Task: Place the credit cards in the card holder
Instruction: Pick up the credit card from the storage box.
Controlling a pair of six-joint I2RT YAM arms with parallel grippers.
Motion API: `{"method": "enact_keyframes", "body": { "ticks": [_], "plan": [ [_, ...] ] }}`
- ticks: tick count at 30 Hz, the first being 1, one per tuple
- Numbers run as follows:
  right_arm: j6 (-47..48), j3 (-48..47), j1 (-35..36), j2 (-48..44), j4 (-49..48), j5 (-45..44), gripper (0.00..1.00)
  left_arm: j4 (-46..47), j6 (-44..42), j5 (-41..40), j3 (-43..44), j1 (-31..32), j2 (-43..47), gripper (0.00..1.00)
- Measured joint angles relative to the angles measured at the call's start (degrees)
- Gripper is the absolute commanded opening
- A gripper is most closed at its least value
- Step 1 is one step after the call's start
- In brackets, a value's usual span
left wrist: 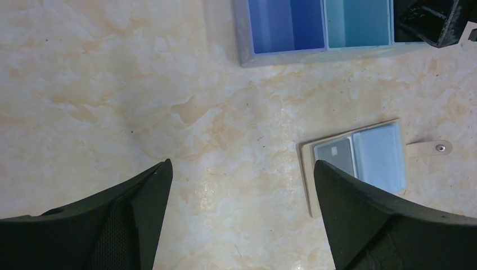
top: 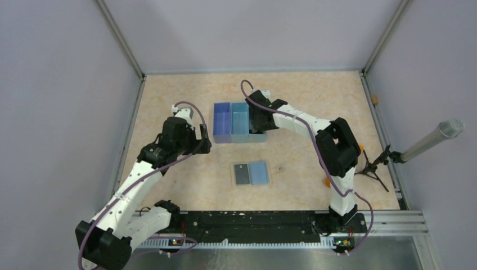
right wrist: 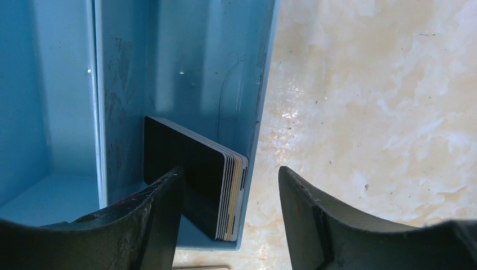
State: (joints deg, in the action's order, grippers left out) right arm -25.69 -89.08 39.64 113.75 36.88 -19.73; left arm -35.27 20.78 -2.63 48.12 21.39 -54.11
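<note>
No words, numbers, brand marks or signs can be read in any view. The stack of cards standing in the blue tray shows only a plain dark face and bare edges. The card holder carries a dark card with a pale square patch, too blurred to read.

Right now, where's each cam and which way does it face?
Top external: above and behind the bases, looking down on the table; both arms show.
Left wrist: on the left arm, facing down; left gripper open at bottom, card holder and tray beyond.
Right wrist: above the tray's end compartment, facing down at the stack of cards; right gripper open at bottom.
Shared: tray in all three; card holder in top and left wrist.
</note>
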Motion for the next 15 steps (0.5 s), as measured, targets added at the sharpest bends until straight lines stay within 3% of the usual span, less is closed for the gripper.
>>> {"method": "enact_keyframes", "body": {
  "ticks": [15],
  "plan": [
    [0.0,0.1,-1.7,-2.2,2.6,-0.7,0.47,-0.4,-0.3,0.1,0.0,-0.4,1.1,0.99]
  ]
}}
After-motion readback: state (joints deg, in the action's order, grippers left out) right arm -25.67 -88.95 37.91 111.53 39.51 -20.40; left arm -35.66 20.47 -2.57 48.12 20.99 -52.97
